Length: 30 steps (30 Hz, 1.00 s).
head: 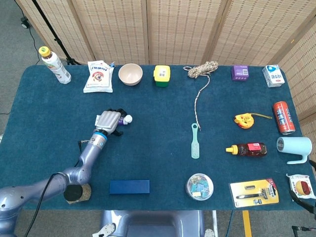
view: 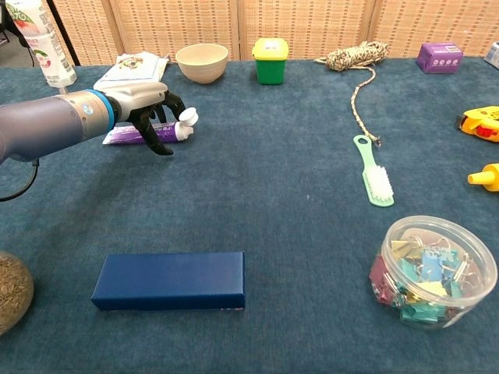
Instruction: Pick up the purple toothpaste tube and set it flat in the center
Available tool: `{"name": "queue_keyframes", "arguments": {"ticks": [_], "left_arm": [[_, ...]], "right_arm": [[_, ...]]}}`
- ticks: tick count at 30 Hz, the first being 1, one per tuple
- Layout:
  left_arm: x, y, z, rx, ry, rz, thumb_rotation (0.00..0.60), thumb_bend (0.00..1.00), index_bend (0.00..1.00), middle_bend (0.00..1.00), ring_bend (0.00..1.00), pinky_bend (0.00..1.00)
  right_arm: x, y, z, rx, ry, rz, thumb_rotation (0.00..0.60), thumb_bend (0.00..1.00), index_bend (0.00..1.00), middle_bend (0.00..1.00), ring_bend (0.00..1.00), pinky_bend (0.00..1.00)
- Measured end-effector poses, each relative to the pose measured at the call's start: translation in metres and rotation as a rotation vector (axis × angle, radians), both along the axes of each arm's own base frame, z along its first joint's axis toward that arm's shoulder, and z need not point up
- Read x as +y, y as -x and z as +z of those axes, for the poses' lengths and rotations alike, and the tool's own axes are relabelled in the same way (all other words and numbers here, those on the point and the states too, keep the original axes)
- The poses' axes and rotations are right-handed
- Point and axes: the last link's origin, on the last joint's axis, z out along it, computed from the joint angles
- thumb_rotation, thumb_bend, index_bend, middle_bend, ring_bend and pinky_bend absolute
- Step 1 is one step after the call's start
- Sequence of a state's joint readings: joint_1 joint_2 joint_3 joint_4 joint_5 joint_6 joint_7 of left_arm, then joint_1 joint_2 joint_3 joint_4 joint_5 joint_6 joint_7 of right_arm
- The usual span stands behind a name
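The purple toothpaste tube (view: 123,136) lies on the blue cloth at the left of the table, its white cap (view: 187,117) pointing right. My left hand (view: 134,100) sits on top of it, dark fingers curled around the tube's middle and gripping it. In the head view the left hand (head: 109,120) hides most of the tube (head: 122,120), leaving only the cap end showing. Just a dark sliver of my right hand (head: 307,203) shows at the bottom right edge, too little to read its fingers.
A dark blue box (view: 169,280) lies near the front. A bowl (view: 202,62), green container (view: 270,61), snack bag (head: 98,76) and bottle (head: 55,64) line the back. A mint brush (view: 373,171), rope (view: 355,58) and tub of clips (view: 433,269) sit to the right.
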<state>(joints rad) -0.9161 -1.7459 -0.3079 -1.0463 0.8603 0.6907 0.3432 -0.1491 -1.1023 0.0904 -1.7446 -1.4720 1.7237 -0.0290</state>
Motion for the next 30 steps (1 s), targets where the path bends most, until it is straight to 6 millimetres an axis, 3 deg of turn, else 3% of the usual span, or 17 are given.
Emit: {"name": "queue_keyframes", "arguments": {"ticks": [14,30], "left_arm": [[-0.018,0.01,0.019,0.046,0.066,-0.009,0.6,0.22,0.32,0.27,0.29,0.21],[-0.004,0.028,0.024,0.185,0.031,-0.123,0.6,0.24,0.4,0.28,0.28,0.21]], "right_arm": [[0.0,0.0,0.0,-0.008,0.012,0.006,0.6,0.0,0.16,0.1,0.01,0.01],[0.004,-0.004,-0.001,-0.005,0.022,0.0,0.6,0.0,0.16,0.1,0.01,0.01]]}}
